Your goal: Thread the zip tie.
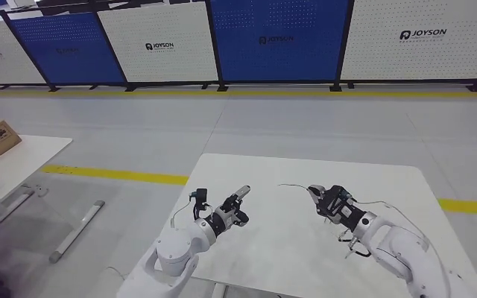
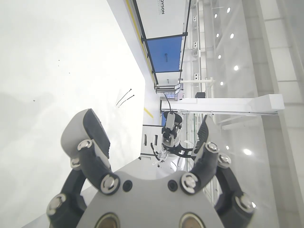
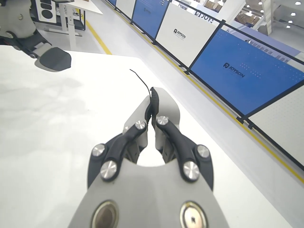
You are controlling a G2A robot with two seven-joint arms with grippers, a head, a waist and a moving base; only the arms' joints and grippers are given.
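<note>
Black zip tie [image 1: 294,185] held up off the table, one end pinched

It's a skinny black strip, clamped between the closed pads of the right gripper [image 3: 152,96] a bit right of the middle of the white table [image 1: 261,246]. The free tail pokes out past the fingertips toward the left, slightly wavy, tip kinked, touching nothing. Two spare ties [image 2: 124,96] lie side by side flat on the table near a rounded corner.

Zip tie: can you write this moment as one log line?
right gripper: shut on zip tie | left gripper: open, empty | spare ties on table

White table [image 1: 291,238] with two loose zip ties [image 2: 125,98]
</note>
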